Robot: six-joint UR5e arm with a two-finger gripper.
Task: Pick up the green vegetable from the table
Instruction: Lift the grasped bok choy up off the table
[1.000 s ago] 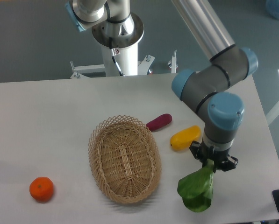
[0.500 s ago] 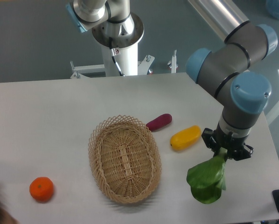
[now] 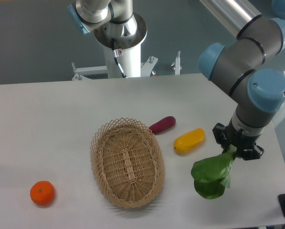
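Since the earlier frame the gripper has shifted right and up, pinching the green vegetable by its stem, leaves hanging below-left, right of the wicker basket.

On the white worktop: one wicker basket, one orange fruit, one yellow oblong vegetable and one dark purple-red oblong vegetable. One green vegetable hangs from the single tool of the one robot arm. That makes four toy foods and one basket.
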